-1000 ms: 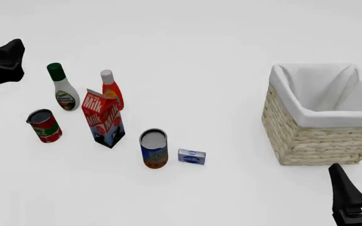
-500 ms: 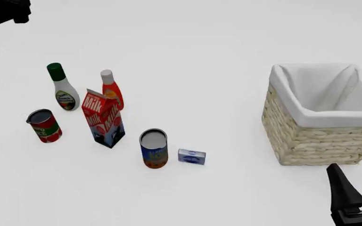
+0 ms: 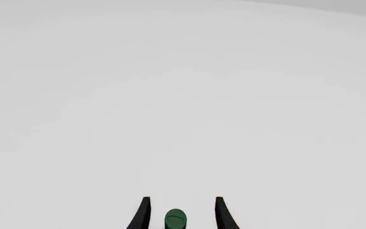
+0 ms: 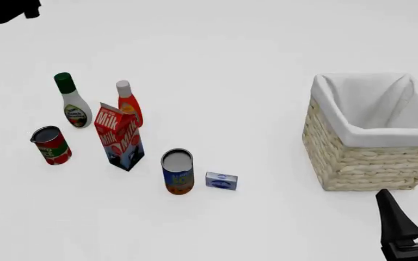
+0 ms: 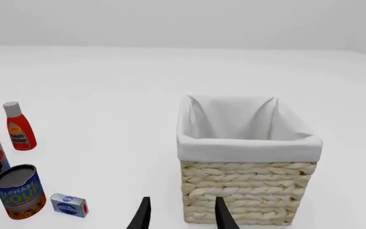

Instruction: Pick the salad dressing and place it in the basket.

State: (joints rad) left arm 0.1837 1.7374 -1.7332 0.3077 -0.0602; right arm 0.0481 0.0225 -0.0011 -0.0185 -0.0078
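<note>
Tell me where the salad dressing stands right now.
In the front view, the salad dressing stands upright at the far left of the table, left of the red-orange bottle and behind the red can.

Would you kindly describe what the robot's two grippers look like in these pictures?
Both grippers are plain matte black. The right gripper has two slim, tapering pointed jaws; the left gripper shows the same narrow dark jaws in its wrist view. No cables, markings or labels are visible on either.

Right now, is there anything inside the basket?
No, the basket shows only its white cloth lining; the groceries all stand on the table.
</note>
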